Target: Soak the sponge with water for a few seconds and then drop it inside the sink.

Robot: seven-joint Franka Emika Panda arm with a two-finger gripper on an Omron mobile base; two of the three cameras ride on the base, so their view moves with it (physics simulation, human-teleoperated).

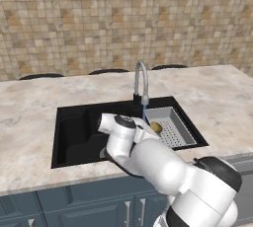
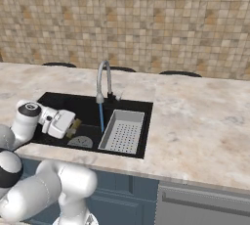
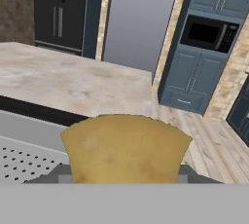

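Note:
My gripper [image 1: 153,129] is shut on the yellow-orange sponge [image 1: 156,127] and holds it above the black sink [image 1: 74,132]. From the right base view the gripper [image 2: 75,125] points sideways toward the faucet, with the sponge [image 2: 74,123] peeking out of its fingers. A thin blue stream of water [image 2: 101,116] falls from the curved silver faucet [image 2: 102,79]. The sponge hangs a little short of that stream, on the near side, not under it. In the hand view the sponge [image 3: 125,147] bulges up between the fingertips.
A grey perforated strainer tray [image 2: 123,131] sits in the right half of the sink, just beyond the sponge. The round grey drain [image 2: 80,142] lies below the hand. Marble counter [image 2: 195,121] surrounds the basin, with a tiled wall behind.

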